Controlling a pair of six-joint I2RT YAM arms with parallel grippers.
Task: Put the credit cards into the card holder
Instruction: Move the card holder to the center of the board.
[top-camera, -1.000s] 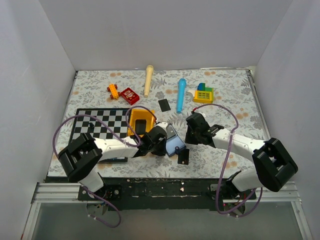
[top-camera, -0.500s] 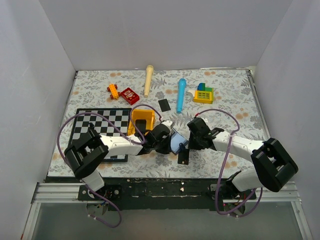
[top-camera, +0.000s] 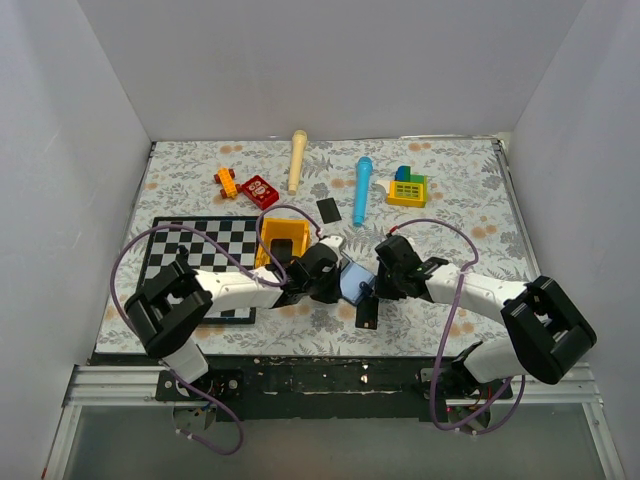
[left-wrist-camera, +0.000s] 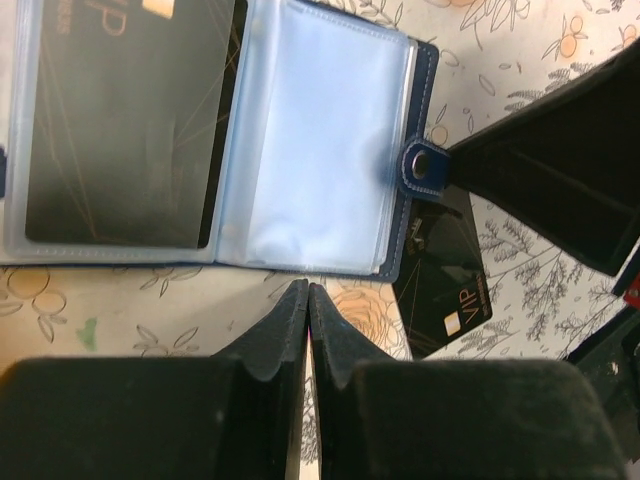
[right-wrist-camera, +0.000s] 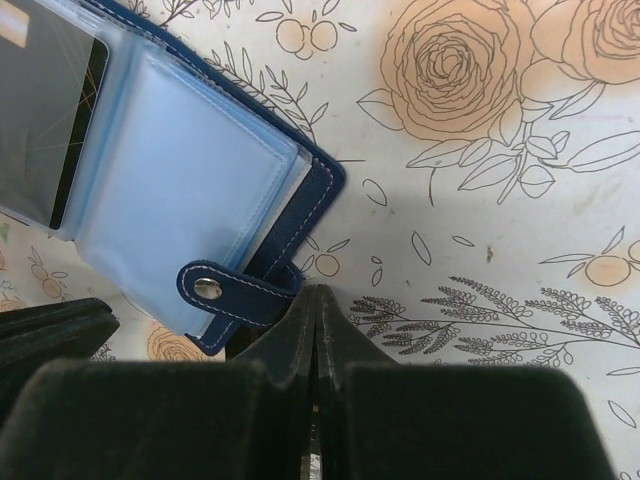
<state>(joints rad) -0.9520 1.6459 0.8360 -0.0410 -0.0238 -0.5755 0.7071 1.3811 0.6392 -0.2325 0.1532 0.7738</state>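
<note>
The card holder (top-camera: 352, 284) lies open on the flowered cloth between both grippers, its light blue clear pockets facing up. One black credit card (left-wrist-camera: 120, 120) sits inside its left pocket; the right pocket (left-wrist-camera: 320, 140) looks empty. A second black credit card (left-wrist-camera: 445, 270) lies on the cloth, partly under the holder's snap tab (left-wrist-camera: 420, 165), and shows in the top view as the credit card (top-camera: 367, 313). My left gripper (left-wrist-camera: 308, 290) is shut, empty, just off the holder's long edge. My right gripper (right-wrist-camera: 317, 292) is shut, empty, its tips at the snap tab (right-wrist-camera: 208, 290).
A chessboard (top-camera: 195, 255) and a yellow container (top-camera: 283, 240) sit left of the holder. Farther back lie a black flat rectangle (top-camera: 327, 210), a blue cylinder (top-camera: 361, 188), a beige stick (top-camera: 297, 158), a red item (top-camera: 260, 190), an orange brick (top-camera: 226, 182) and a yellow block toy (top-camera: 407, 187).
The right gripper has come down toward me to the holder's snap side. The left gripper has shifted slightly right against the holder. The loose card stays put.
</note>
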